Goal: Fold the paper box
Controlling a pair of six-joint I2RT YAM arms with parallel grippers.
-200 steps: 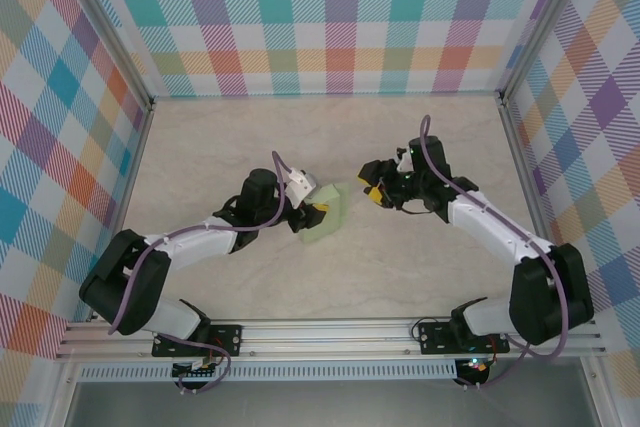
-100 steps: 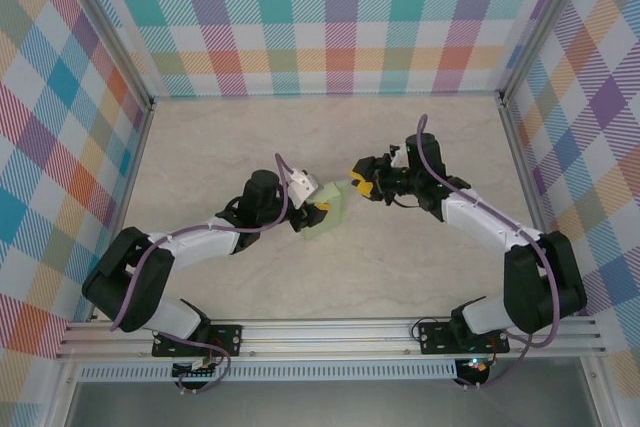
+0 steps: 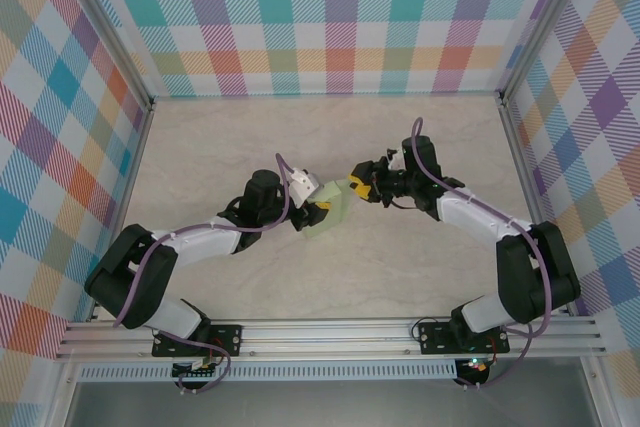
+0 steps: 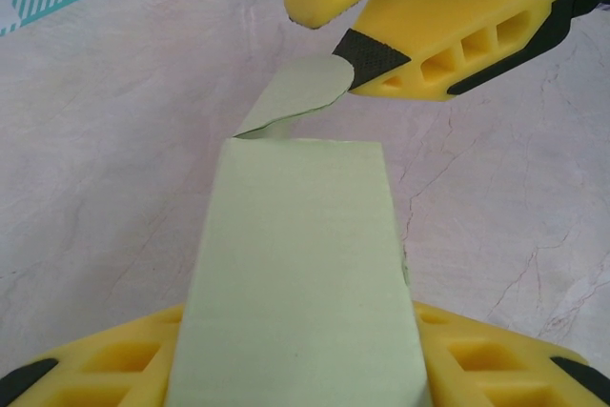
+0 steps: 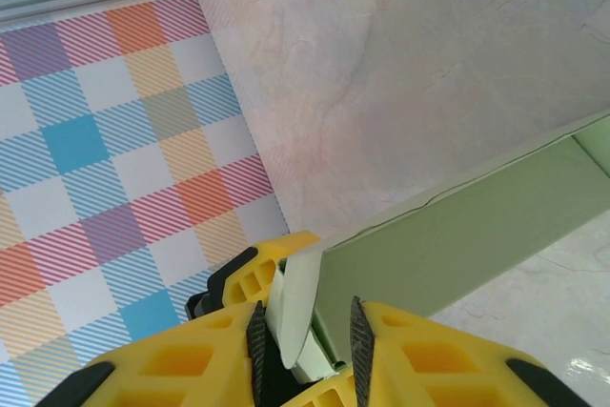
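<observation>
One paper box [image 4: 295, 264] — part-folded, flap [image 4: 303, 91] raised

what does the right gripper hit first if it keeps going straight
The paper box: its flap already sits between the fingers of the right gripper, so going on would probably push into the box's end.

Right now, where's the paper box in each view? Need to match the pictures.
Top external: the paper box is at the centre, between the two claws.
Left wrist: lower centre, gripped by the left claw.
Right wrist: lower right, its flap between the open fingers of the right claw.
Shared landmark: the right claw at that flap, mid-picture from above and at the top of the left wrist view.
</observation>
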